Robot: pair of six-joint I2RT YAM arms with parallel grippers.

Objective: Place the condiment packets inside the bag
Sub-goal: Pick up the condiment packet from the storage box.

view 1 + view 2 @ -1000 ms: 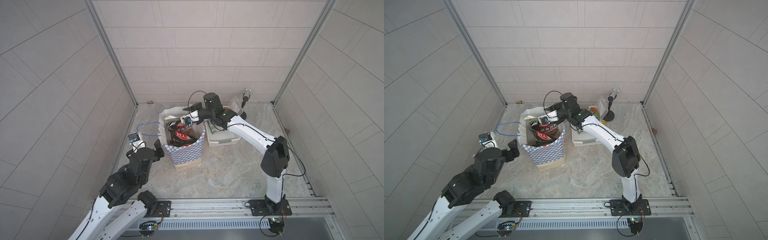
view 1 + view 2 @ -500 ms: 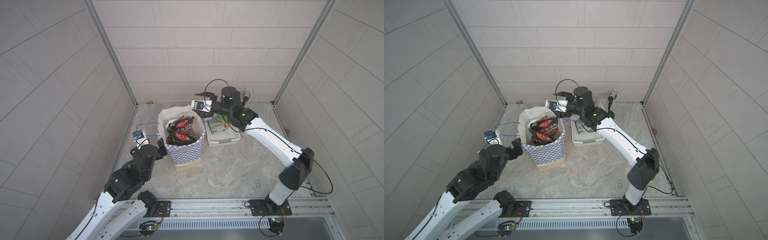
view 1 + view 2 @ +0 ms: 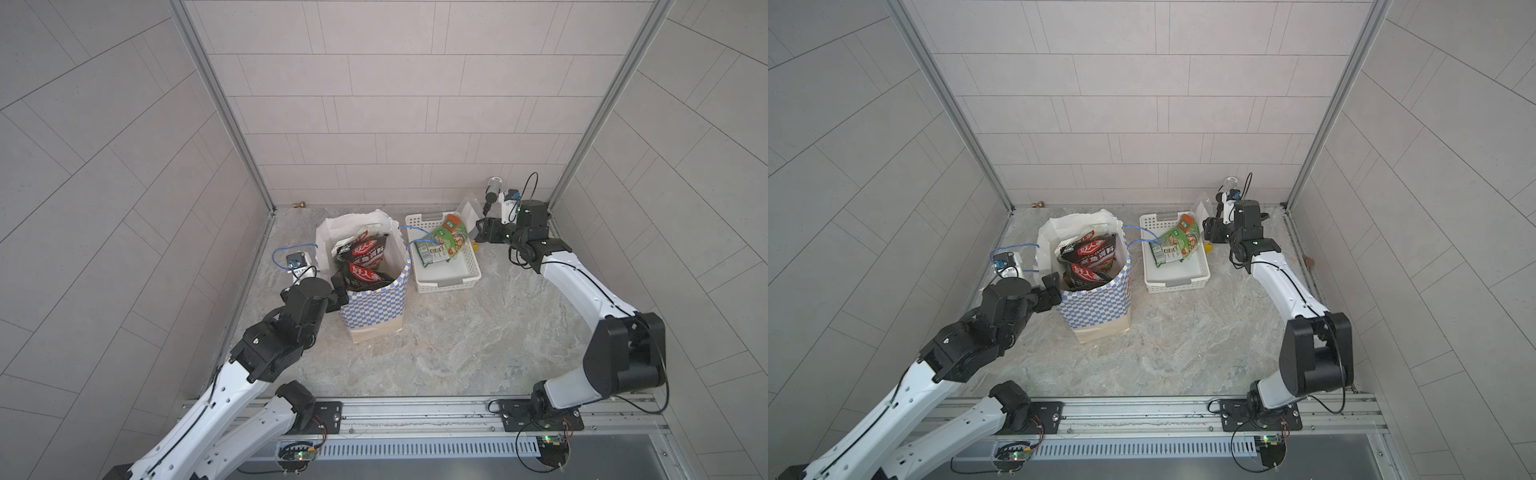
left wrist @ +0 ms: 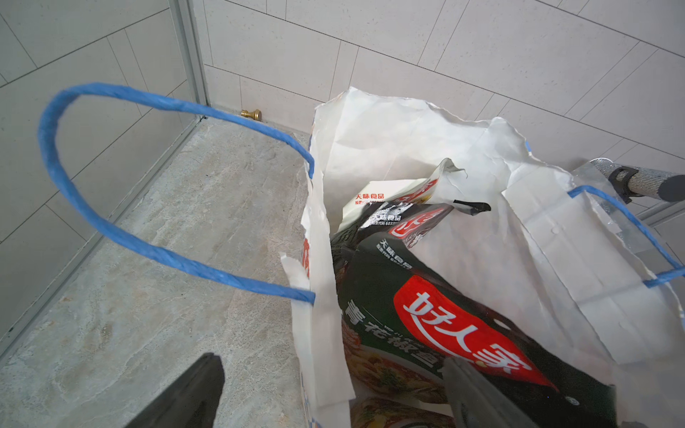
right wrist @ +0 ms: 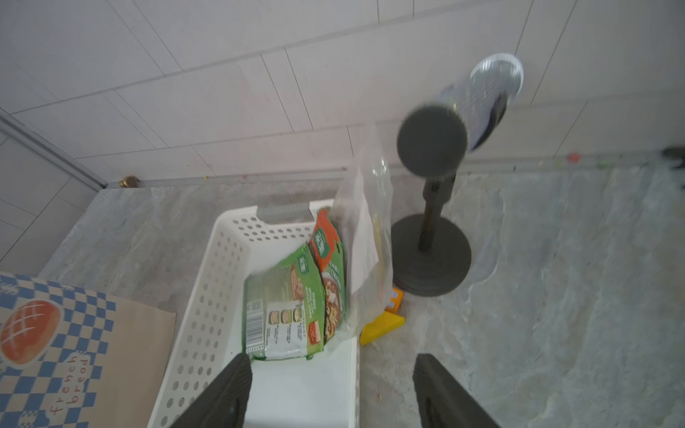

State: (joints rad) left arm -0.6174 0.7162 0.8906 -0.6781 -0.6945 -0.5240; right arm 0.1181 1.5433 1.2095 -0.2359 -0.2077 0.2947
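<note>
The blue-and-white checked bag (image 3: pixel 376 297) (image 3: pixel 1096 305) stands upright with its white inside (image 4: pixel 407 148) showing. Black, red-labelled condiment packets (image 3: pixel 365 253) (image 3: pixel 1088 257) (image 4: pixel 444 326) stick up inside it. Green condiment packets (image 3: pixel 440 245) (image 3: pixel 1177 245) (image 5: pixel 293 304) lean in the white basket (image 3: pixel 446 284) (image 5: pixel 207 315). My left gripper (image 3: pixel 337 293) (image 3: pixel 1050 289) (image 4: pixel 333 392) is open astride the bag's left wall, one finger outside, one over a black packet. My right gripper (image 3: pixel 482 235) (image 3: pixel 1210 232) (image 5: pixel 333 389) hangs open and empty over the basket's right rim.
A black round-based stand (image 3: pixel 492 195) (image 5: pixel 430 255) and a clear plastic bag (image 5: pixel 370 237) sit to the right of the basket. Yellow blocks (image 5: pixel 381 326) lie on the floor beside it. A brass knob (image 3: pixel 297 205) is at the back wall. Blue cord handles (image 4: pixel 111 222) stick out sideways.
My right arm has swung out of the bag's mouth to the right, past the basket. My left gripper has edged forward onto the bag's left rim.
</note>
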